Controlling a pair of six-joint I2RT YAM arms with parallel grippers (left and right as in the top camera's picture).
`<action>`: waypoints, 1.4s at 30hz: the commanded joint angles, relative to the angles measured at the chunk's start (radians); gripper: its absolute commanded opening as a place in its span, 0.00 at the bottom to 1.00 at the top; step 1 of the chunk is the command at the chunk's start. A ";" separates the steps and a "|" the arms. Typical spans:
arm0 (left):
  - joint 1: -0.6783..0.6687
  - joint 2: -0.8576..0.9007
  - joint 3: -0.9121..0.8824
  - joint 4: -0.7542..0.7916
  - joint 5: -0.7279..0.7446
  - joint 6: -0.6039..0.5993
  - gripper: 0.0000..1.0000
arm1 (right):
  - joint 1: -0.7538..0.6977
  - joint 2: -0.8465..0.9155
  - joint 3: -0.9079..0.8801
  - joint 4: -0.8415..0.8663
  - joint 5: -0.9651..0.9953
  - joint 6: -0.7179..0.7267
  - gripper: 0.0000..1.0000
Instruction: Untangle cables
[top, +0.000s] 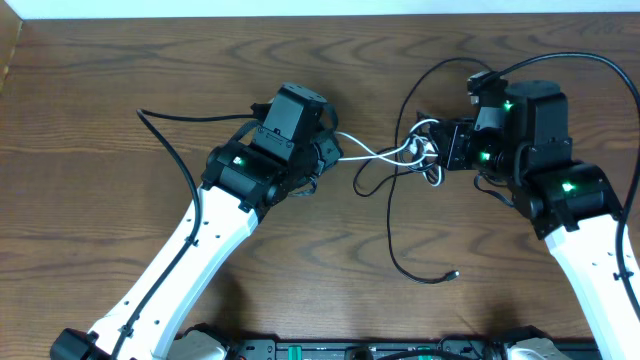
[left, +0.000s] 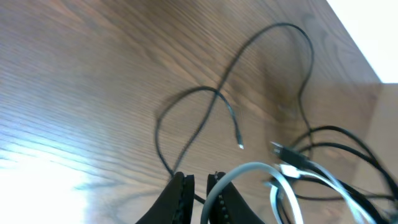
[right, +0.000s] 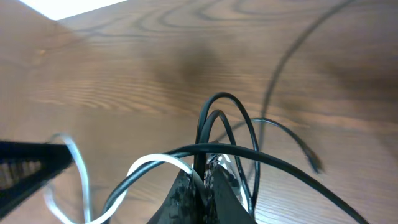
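Bare table (top: 100, 60) front-centre, far edge well off. My arms angle inward. Right gripper (right: 204, 180) clamped on black cables (right: 214, 124); left gripper (left: 199, 186) near-closed beside white cable (left: 249, 167), grip unclear.

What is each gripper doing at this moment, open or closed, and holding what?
Left gripper: nearly closed, seemingly pinching the white cable.
Right gripper: closed on a black cable loop.

Dark wood-grain table (top: 100, 200), one black cable (top: 452, 275) lying loose on it

Probably a lab: robot arms (top: 200, 240), wooden table (top: 80, 220)
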 joint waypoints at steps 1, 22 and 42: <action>0.002 0.003 0.011 -0.015 -0.085 0.024 0.15 | -0.003 -0.027 0.003 0.026 -0.127 -0.015 0.01; 0.002 0.004 0.011 0.186 0.230 0.304 0.36 | -0.003 -0.019 0.003 -0.040 0.117 0.092 0.01; 0.002 0.004 0.011 0.116 0.147 0.203 0.45 | 0.000 -0.017 0.003 0.005 -0.077 0.109 0.13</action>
